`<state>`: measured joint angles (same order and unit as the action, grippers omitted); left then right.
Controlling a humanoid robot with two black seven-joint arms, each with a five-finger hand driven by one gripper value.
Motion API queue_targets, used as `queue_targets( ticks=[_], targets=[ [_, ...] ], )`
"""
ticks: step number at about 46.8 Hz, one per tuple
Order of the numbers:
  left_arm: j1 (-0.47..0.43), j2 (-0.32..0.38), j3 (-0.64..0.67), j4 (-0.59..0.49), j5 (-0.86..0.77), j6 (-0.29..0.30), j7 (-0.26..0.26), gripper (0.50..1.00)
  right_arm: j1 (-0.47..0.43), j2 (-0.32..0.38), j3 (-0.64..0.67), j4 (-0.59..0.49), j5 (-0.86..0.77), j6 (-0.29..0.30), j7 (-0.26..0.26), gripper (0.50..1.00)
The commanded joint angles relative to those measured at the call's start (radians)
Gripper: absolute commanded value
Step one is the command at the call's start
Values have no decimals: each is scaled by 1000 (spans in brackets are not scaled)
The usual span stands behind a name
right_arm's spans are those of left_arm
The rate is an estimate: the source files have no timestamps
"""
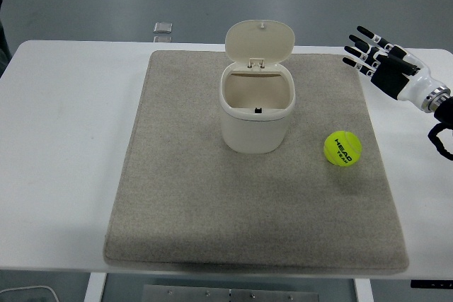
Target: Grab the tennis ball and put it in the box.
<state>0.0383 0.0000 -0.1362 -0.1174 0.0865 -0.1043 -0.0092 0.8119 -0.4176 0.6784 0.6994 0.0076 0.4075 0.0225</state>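
Observation:
A yellow tennis ball (pixel 342 148) lies on the grey mat (pixel 177 196), to the right of a cream box (pixel 255 107) that stands at the mat's middle with its lid hinged open at the back. My right hand (pixel 375 58) comes in from the right edge, above the mat's far right corner. Its fingers are spread and hold nothing. It is well behind and to the right of the ball. Only a sliver of the left arm is in view, at the left edge.
The mat lies on a white table (pixel 64 146). A small silver object (pixel 163 28) sits at the table's far edge, behind the mat's left corner.

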Motion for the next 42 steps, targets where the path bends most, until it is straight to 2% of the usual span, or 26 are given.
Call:
queue_targets(
  ticks=[1,11,26,42],
  targets=[
    [0,0,-2,1,-1,0,0,992,-2,2,3,0,2,-2,5,928],
    [0,0,-2,4,-1,0,0,992,-4,2,10,0,2,-29,7,928],
    [-3,0,1,5,-1,0,0,992,-10,19,10,2,0,-27,5,928],
    [-3,0,1,5,-1,0,0,992,0,-1,10,2,-5,-21,7,928]
  ],
)
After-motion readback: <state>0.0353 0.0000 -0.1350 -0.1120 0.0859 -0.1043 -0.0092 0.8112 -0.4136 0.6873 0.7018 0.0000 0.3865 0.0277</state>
